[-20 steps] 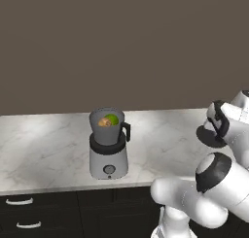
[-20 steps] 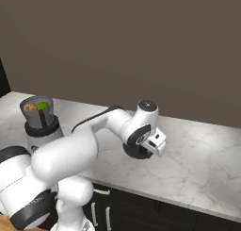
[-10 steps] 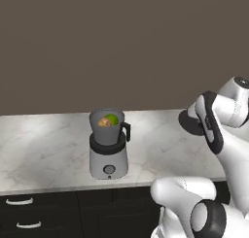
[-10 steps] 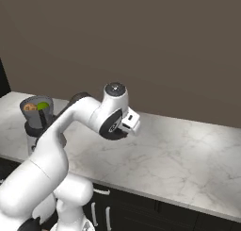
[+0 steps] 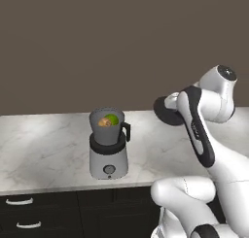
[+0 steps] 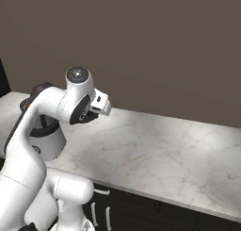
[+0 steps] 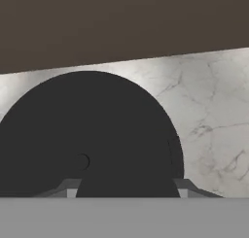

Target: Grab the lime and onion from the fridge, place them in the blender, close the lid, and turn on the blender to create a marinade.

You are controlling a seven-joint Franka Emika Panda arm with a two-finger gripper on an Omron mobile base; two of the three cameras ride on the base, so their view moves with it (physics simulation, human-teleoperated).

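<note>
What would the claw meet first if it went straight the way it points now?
The lid it holds sits right ahead of the claw. Beyond that, probably the counter, though depth is unclear.

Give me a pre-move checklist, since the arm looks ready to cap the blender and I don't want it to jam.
1. Small round bright green lime inside the dark grey tapered blender jar: ok.
2. Small orange-brown onion in the jar beside the lime: ok.
3. Flat round black lid held by the gripper, jaws shut on its knob: ok.
4. Jar mouth open and unobstructed: ok.
5. Lid lined up over the jar: not ok, it is off to the side, above the marble counter.
6. Round knob on the light grey base, on or off: cannot tell.
</note>
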